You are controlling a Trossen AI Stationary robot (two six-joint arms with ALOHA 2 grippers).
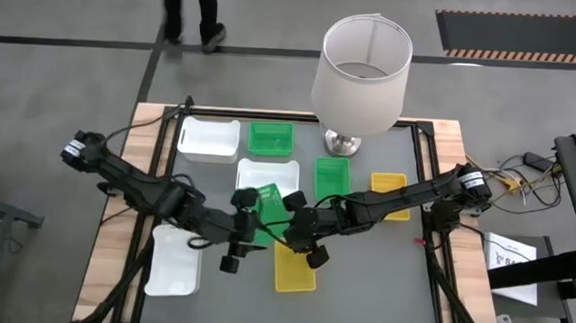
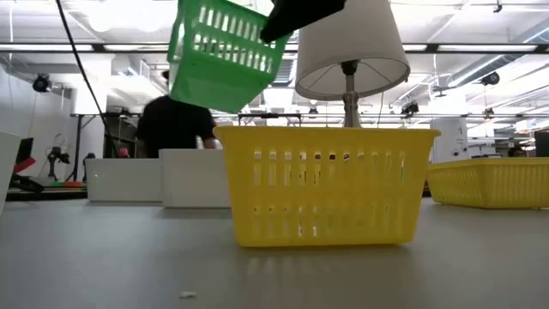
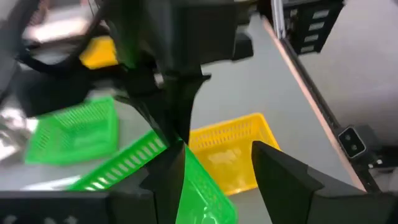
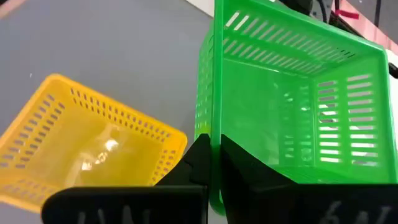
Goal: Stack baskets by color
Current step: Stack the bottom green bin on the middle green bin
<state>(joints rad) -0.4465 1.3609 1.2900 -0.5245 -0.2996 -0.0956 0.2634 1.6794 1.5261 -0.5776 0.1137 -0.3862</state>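
Showing you no readable writing: right gripper (image 4: 214,158) clamps green basket (image 4: 292,106) mid-frame above yellow basket (image 4: 87,149); left gripper (image 3: 214,168) open beside it.

Lamp (image 1: 362,68) stands at table's (image 1: 410,289) far edge; person (image 1: 195,6) on floor beyond; papers (image 1: 511,257) lie right of table.
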